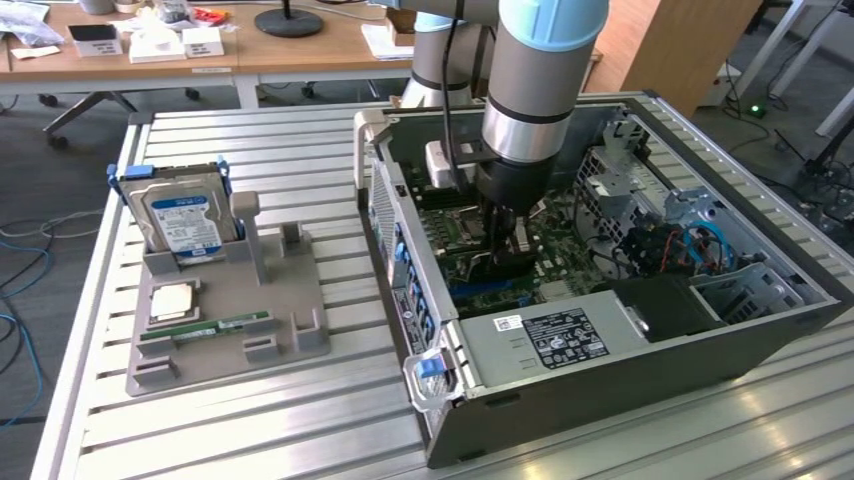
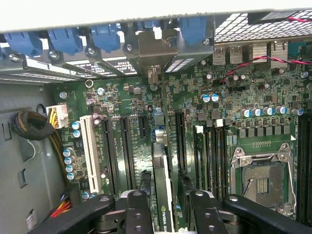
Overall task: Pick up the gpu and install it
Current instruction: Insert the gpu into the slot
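Note:
In the wrist view the gpu (image 2: 162, 195) stands on edge over a black slot of the green motherboard (image 2: 146, 97), its green board and a label facing me. My gripper (image 2: 165, 181) straddles it, one black finger (image 2: 140, 209) against one face and the other finger (image 2: 202, 209) close against the opposite face, shut on the card. In the exterior view the arm reaches straight down into the open computer case (image 1: 614, 390), and my gripper (image 1: 509, 258) sits low over the motherboard, hiding most of the card.
A grey holder (image 1: 227, 345) on the exterior view's left carries a silver hard drive (image 1: 187, 215), a chip (image 1: 174, 300) and a RAM stick (image 1: 220, 327). A power supply (image 1: 554, 335), a drive cage (image 1: 627, 170), a CPU socket (image 2: 261, 183) and a cable bundle (image 2: 31, 126) crowd the case.

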Controlling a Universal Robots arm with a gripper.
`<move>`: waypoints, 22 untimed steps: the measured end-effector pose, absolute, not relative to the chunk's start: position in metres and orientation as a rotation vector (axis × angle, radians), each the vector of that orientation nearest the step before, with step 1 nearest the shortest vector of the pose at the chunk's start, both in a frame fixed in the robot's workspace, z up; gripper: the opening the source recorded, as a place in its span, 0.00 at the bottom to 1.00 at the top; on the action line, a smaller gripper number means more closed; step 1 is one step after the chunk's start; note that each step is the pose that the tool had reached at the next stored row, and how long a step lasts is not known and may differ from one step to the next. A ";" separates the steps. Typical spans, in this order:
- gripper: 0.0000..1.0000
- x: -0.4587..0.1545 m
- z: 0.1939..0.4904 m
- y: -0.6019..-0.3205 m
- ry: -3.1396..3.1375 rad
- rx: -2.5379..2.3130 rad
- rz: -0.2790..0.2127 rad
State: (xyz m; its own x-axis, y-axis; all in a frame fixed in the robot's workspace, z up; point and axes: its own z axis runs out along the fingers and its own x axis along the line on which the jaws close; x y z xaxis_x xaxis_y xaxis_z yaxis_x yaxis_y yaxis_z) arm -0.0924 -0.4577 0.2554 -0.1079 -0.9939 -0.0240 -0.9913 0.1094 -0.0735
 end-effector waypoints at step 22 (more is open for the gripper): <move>0.27 -0.092 0.255 -0.458 2.289 -2.052 -0.060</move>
